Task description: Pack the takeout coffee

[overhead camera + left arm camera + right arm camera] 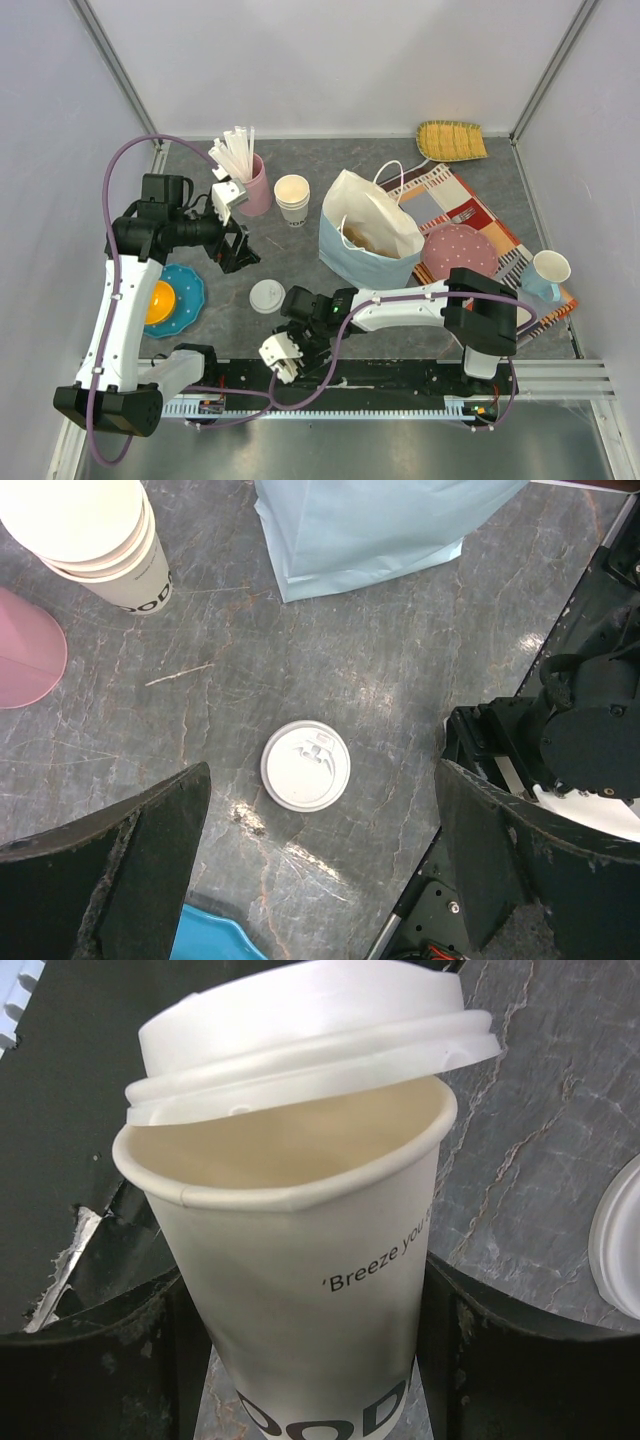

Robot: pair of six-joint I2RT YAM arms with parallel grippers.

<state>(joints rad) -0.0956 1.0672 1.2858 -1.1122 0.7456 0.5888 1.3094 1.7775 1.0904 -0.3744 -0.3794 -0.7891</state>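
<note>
Lab test booth, plain white walls (pixel 330 60), aluminium corner posts (pixel 115 65), grey tabletop (pixel 290 255)

White cup (pixel 300 1290), pale-blue bag (pixel 370 530), dotted pink plate (pixel 458 250)

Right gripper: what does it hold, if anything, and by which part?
The right gripper holds the cup by the lower part of its wall, one finger on each side. The lid sits askew.

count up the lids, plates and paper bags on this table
lids: 2 (loose lid; tilted lid on the takeout coffee)
plates: 2 (blue plate; pink dotted plate)
paper bags: 1 (paper bag)
total: 5
</note>
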